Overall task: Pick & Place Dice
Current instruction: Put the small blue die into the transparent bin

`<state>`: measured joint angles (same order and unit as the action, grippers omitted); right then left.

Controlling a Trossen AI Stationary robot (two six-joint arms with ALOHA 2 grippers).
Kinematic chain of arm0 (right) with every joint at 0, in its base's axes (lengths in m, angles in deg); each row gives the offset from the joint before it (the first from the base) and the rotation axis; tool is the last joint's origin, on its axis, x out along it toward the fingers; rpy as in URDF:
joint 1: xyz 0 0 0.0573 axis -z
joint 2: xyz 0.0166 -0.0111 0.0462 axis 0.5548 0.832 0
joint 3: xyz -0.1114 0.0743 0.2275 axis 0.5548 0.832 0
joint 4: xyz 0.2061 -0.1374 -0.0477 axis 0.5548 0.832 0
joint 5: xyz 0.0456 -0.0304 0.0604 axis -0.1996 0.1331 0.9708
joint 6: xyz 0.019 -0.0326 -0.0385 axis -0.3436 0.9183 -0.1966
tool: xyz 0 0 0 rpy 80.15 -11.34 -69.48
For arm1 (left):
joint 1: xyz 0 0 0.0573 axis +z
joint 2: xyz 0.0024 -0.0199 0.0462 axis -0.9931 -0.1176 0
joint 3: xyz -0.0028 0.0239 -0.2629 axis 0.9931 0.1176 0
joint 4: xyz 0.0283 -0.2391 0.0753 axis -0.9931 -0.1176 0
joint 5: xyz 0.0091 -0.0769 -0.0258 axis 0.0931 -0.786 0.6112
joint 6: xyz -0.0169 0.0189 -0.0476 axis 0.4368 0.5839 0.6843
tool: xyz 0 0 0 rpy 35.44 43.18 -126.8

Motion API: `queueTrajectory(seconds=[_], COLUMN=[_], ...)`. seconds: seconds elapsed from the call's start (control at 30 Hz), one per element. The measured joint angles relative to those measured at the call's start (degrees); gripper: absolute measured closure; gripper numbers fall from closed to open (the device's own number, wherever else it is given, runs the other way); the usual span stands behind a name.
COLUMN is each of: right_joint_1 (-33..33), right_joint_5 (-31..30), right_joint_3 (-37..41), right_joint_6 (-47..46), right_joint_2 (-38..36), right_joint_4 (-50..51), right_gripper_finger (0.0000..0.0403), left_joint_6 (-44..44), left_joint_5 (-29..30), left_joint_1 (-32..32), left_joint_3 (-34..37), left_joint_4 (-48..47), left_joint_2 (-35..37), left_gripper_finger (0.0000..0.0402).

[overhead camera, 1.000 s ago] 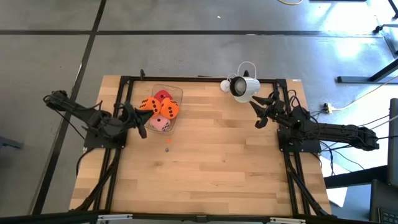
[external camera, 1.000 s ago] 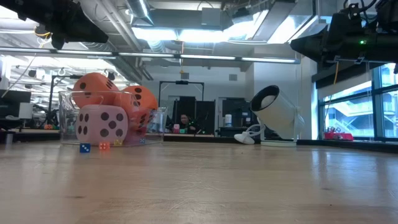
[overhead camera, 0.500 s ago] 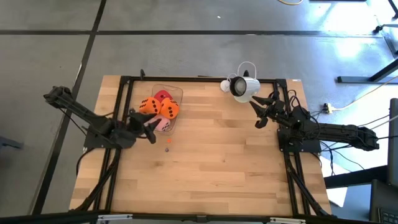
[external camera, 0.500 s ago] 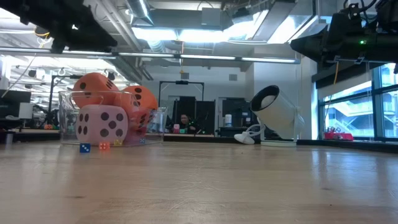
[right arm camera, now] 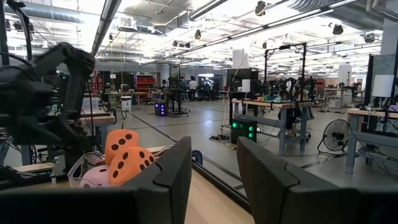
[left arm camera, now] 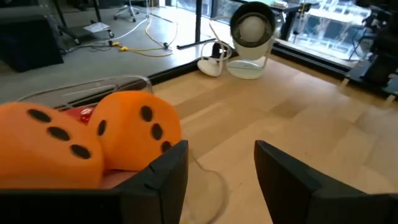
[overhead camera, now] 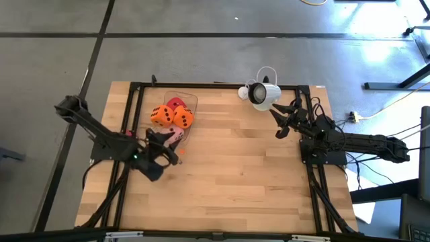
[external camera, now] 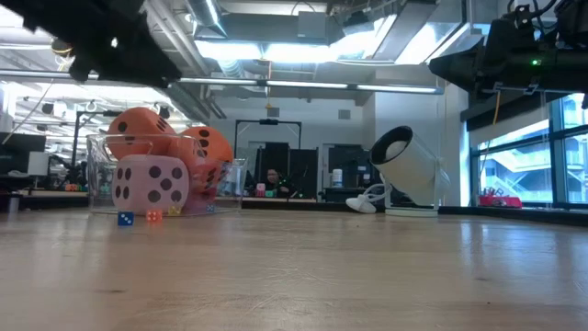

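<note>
High view: the left claw (overhead camera: pixel 168 142) sits over the surface (overhead camera: pixel 228 188), just beside the near edge of a clear container (overhead camera: pixel 176 113). Its two fingers stand apart with nothing between them; the left wrist view confirms the released state, showing bare wood in the gap.

Directly ahead of the left claw lies the pink die (overhead camera: pixel 176 133), at the container's near end. Beyond the pink die, two orange dice (overhead camera: pixel 172 117) rest side by side on top of the pile; in the left wrist view they (left arm camera: pixel 93 137) fill the area just past one finger. The red die (overhead camera: pixel 175 103) lies farthest from the left claw, at the container's far end, mostly covered by the orange pair.

Beside the left claw, on the open surface, a small orange object (overhead camera: pixel 180 153) lies just apart from the fingertips. The low view shows tiny blue and orange cubes (external camera: pixel 138 218) on the wood in front of the container.

Well apart from the left claw, at the far edge of the surface, a white lamp-like fixture (overhead camera: pixel 262 95) lies tilted.

The right claw (overhead camera: pixel 281 119) hovers near that fixture, across the surface from the dice. Its fingers are parted and grasp nothing.
</note>
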<state>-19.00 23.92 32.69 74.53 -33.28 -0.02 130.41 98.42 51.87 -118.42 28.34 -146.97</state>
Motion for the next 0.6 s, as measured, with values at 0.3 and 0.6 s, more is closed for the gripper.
queueTrajectory(seconds=[0.3, 0.6], right_joint_1=[0.0, 0.0], right_joint_5=[0.0, 0.0], right_joint_3=[0.0, 0.0], right_joint_6=[0.0, 0.0], right_joint_2=[0.0, 0.0], right_joint_4=[0.0, 0.0], right_gripper_finger=[0.0273, 0.0273], left_joint_6=[11.0, 28.2], left_joint_5=[-1.5, -8.8], left_joint_1=[-3.0, -4.7], left_joint_3=[-14.6, -19.3], left_joint_4=[-12.8, -18.1], left_joint_2=[-13.9, -23.6], left_gripper_finger=[0.0228, 0.0223])
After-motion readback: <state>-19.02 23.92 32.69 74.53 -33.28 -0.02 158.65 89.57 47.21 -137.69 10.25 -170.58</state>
